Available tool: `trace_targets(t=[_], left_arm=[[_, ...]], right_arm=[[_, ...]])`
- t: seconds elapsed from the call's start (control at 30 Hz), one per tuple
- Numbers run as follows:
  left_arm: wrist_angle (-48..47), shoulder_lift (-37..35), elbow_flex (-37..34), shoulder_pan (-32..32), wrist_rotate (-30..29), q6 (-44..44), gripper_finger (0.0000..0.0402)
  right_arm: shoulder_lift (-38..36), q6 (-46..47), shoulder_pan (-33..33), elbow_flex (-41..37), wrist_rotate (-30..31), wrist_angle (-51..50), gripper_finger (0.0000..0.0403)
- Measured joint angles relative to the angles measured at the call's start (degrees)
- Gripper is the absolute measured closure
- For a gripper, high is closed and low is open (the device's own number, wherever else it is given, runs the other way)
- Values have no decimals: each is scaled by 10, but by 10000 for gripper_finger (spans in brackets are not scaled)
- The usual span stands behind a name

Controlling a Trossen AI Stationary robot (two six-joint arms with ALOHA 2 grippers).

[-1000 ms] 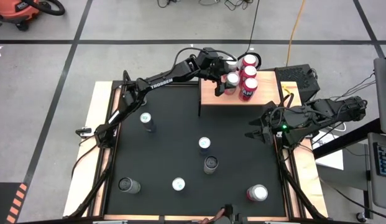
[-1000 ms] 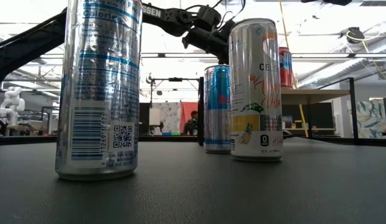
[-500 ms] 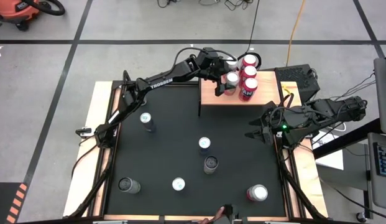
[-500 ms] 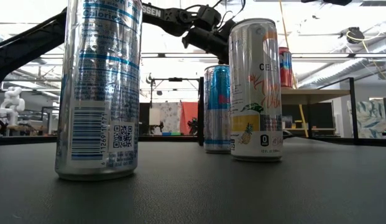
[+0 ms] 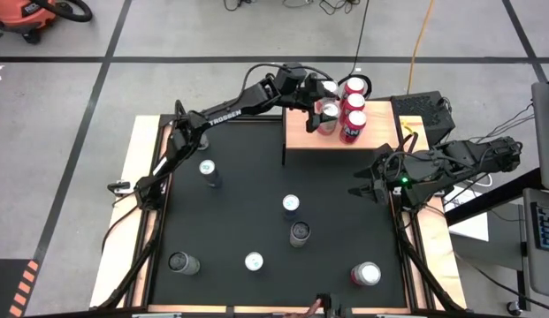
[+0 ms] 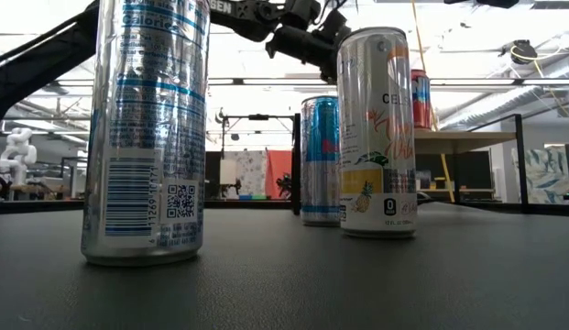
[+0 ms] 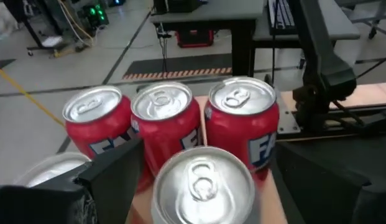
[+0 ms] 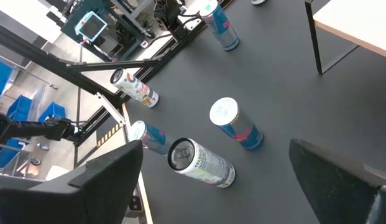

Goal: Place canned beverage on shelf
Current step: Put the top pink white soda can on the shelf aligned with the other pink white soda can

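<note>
Left gripper point(image 7: 202, 171) spread wide astride silver-topped can point(image 7: 204, 186) on light-wood shelf point(image 5: 302, 136), gripping nothing; red cans point(image 7: 243, 127) beyond, seen close only from wrist.

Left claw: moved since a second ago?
Yes. The left claw has pulled back from the silver can, toward the shelf rear edge, and risen.

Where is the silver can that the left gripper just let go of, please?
In the high view, the silver can stands on the shelf, beside three red cans, between the open left gripper's fingers.
</note>
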Motion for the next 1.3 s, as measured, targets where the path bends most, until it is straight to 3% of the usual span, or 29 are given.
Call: trace_targets(t=[0.1, 0.3, 0.57, 0.83, 1.0, 1.3], left_arm=[[-18, -20, -1, -4, -2, -19, 36], [-123, -78, 1, -11, 3, -157, 36], [-299, -102, 0, -62, 4, -126, 36], [-316, -86, -5, -101, -54, -125, 39], [-284, -70, -5, -106, -64, -96, 74], [-265, -37, -5, -99, -95, -33, 175]], right_arm=[[0, 1, 0, 0, 0, 0, 19], [0, 8, 0, 0, 0, -1, 19], [3, 9, 0, 0, -1, -5, 19], [5, 6, 0, 0, -4, -4, 19], [5, 6, 0, 0, -5, -4, 19], [6, 55, 0, 0, -5, -1, 19]])
